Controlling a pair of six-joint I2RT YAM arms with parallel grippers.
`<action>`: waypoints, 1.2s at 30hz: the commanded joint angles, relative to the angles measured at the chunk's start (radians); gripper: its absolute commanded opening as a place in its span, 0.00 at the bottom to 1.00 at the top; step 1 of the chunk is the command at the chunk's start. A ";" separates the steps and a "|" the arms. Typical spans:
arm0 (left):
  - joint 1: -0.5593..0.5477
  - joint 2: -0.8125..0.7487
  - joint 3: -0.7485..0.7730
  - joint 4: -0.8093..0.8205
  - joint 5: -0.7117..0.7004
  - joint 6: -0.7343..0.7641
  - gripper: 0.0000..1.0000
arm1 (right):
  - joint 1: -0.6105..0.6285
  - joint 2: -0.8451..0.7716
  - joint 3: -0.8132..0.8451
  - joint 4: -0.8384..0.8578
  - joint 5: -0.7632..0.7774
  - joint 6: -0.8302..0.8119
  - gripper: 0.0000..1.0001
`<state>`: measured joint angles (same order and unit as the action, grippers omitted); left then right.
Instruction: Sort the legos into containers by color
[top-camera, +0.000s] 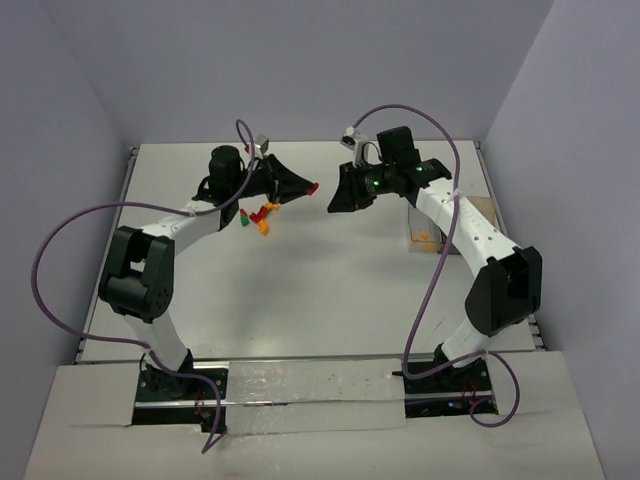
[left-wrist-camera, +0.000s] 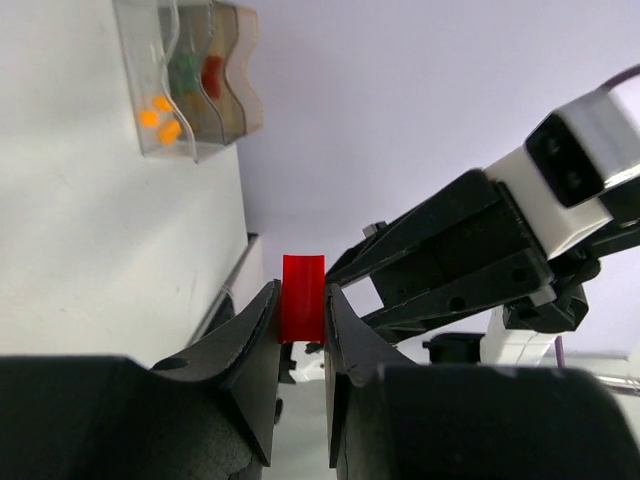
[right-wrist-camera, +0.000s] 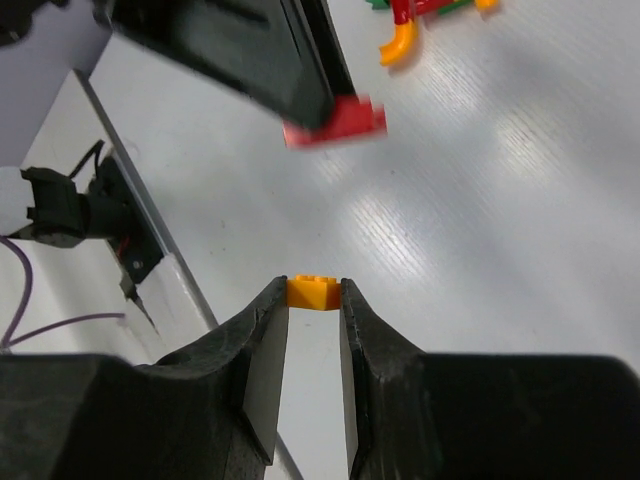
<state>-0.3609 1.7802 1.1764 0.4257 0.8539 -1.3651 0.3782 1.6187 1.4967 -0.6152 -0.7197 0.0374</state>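
Observation:
My left gripper (left-wrist-camera: 301, 296) is shut on a small red lego (left-wrist-camera: 302, 298), held above the table's middle (top-camera: 312, 187). Facing it close by, my right gripper (right-wrist-camera: 314, 290) is shut on a tiny orange lego (right-wrist-camera: 313, 292). The right wrist view also shows the red lego (right-wrist-camera: 336, 122) at the tips of the left fingers (right-wrist-camera: 250, 50). Loose red, green and orange legos (top-camera: 258, 216) lie in a small pile under the left arm. The clear containers (left-wrist-camera: 190, 75) stand at the right, holding orange, green and red pieces in separate bins; my right arm partly hides them (top-camera: 424, 232).
The two grippers hang tip to tip, a short gap apart, above the table's middle (top-camera: 320, 260). Purple cables loop off both arms. Metal rails run along the table's sides, with grey walls around it.

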 joint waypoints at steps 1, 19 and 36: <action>0.036 -0.036 0.067 -0.085 -0.039 0.128 0.00 | -0.070 -0.101 -0.043 -0.065 0.033 -0.091 0.06; -0.043 -0.017 0.334 -0.649 -0.105 0.894 0.00 | -0.420 0.082 -0.098 -0.101 0.501 -0.423 0.09; -0.055 -0.111 0.182 -0.525 -0.064 1.000 0.00 | -0.412 0.093 0.075 -0.194 0.221 -0.329 0.62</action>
<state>-0.4053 1.7762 1.4638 -0.2469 0.7711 -0.3939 -0.0426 1.8080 1.4742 -0.7503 -0.2569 -0.3513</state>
